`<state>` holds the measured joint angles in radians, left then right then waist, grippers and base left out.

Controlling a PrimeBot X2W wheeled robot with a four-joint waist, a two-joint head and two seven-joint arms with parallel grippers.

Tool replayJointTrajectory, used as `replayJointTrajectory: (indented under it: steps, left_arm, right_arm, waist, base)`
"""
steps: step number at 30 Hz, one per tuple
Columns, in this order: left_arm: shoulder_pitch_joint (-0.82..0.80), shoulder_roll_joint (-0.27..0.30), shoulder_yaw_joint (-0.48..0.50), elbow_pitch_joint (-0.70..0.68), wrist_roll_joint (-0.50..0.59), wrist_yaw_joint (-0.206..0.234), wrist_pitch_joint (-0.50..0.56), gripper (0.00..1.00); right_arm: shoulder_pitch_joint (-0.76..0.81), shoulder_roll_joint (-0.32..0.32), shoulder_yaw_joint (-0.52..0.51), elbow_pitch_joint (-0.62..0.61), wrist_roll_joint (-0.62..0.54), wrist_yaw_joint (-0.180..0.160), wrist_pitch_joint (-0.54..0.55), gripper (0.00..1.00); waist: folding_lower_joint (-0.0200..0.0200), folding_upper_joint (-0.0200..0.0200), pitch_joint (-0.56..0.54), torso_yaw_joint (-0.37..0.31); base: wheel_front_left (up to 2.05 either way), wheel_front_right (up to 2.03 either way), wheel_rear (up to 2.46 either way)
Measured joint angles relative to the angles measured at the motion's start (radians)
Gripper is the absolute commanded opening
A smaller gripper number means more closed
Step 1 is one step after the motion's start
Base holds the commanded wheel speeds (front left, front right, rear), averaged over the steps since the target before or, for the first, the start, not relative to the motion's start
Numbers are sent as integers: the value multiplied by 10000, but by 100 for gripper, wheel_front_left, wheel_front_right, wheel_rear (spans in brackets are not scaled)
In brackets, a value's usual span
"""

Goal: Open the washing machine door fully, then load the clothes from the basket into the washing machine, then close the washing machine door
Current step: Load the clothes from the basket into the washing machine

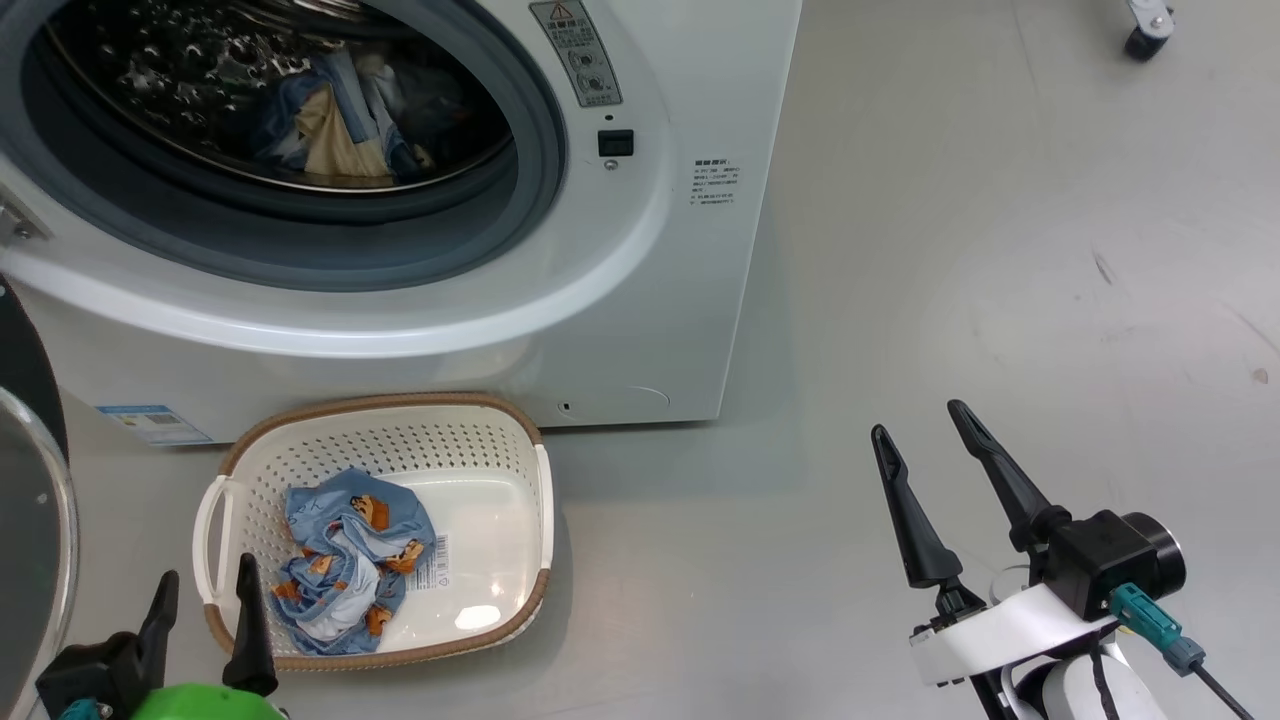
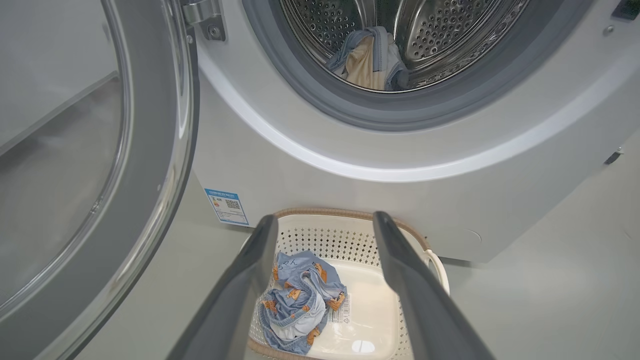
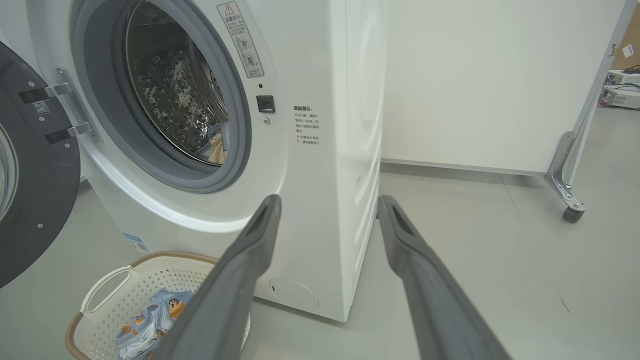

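bright, even | soft shadows | glare in basket (image 1: pixel 480 540) | wrist edges bowed

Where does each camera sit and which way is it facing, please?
Head view: on the robot's head, looking forward and down at the washing machine and basket; left pincer lower left, right pincer lower right, both open.
Left wrist view: on the left arm, looking along its fingers into the basket, open door at left.
Right wrist view: on the right arm, fingers framing the machine's front corner and floor.
Shared: all three see the clothes in the basket.
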<state>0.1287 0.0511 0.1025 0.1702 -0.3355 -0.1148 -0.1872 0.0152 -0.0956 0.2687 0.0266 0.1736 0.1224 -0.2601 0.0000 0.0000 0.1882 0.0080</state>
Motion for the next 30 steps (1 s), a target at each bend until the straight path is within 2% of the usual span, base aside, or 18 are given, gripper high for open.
replayJointTrajectory:
  steps: [5, 15, 30]
  left_arm:
    - [-506, 92, 31, 405, -345, -4, 660, 100]
    - [-1964, 949, 10, 1488, -819, -59, 2364, 100]
    - [-4160, 1555, 230, 3126, -1572, -82, 3902, 100]
  right_arm:
    - [-338, 38, 23, -98, -86, 0, 0, 100]
    - [-976, 157, 167, -255, -307, 0, 0, 100]
    - [-1894, 293, -19, -522, -531, 0, 0, 100]
  waist:
    - [0, 0, 655, -236]
    - [0, 0, 2038, -775]
    - [2, 0, 4124, -1407]
  base:
    - [0, 0, 0]
    - [0, 0, 0]
    - [0, 0, 0]
